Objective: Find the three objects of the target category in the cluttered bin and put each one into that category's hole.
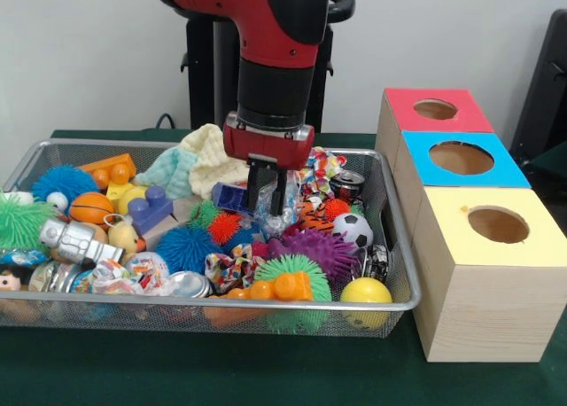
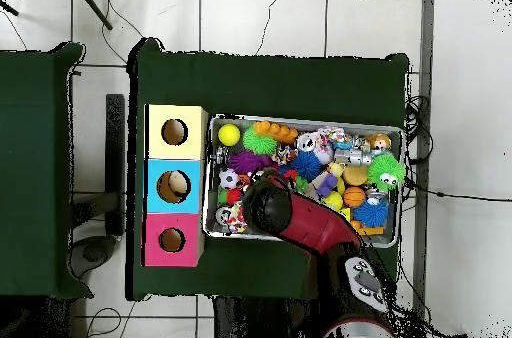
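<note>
The cluttered bin (image 1: 221, 305), a silver wire-mesh basket, holds several toys: spiky rubber balls, a small soccer ball (image 1: 354, 229), a yellow ball (image 1: 365, 291), plastic bricks and knitted cloths. My gripper (image 1: 272, 202) reaches down into the bin's middle, partly open, with a clear crinkled wrapper (image 1: 275, 213) between its fingers. To the right stand three wooden boxes with round holes: red top (image 1: 434, 110), blue top (image 1: 461, 158), yellow top (image 1: 496, 224). In the overhead view the arm (image 2: 280, 212) hides the gripper over the bin (image 2: 300, 121).
The boxes stand in a row close against the bin's side on the green table cloth (image 1: 266, 370). In the overhead view something pale shows inside the blue box's hole (image 2: 176, 186). The robot's black pedestal (image 1: 204, 78) stands behind the bin.
</note>
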Tool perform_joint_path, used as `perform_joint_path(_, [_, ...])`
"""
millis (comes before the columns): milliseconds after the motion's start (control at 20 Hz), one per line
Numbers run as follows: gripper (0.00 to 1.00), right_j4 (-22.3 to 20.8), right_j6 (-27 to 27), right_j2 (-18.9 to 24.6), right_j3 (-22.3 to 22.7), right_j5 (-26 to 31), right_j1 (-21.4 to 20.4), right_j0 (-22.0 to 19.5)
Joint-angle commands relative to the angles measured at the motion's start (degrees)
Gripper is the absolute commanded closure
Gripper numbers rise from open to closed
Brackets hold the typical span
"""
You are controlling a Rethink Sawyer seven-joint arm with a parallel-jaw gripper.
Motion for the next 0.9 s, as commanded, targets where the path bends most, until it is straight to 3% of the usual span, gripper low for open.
perform_joint_path(50, [1.0, -1.72, 7.31, 6.31, 3.87, 5.53, -3.79, -0.57])
perform_joint_path(550, [1.0, -0.5, 8.26, 7.56, 7.25, 7.26, -9.72, 0.29])
perform_joint_path(900, [1.0, 0.46, 9.45, 5.48, 7.2, 10.34, -13.29, 3.67])
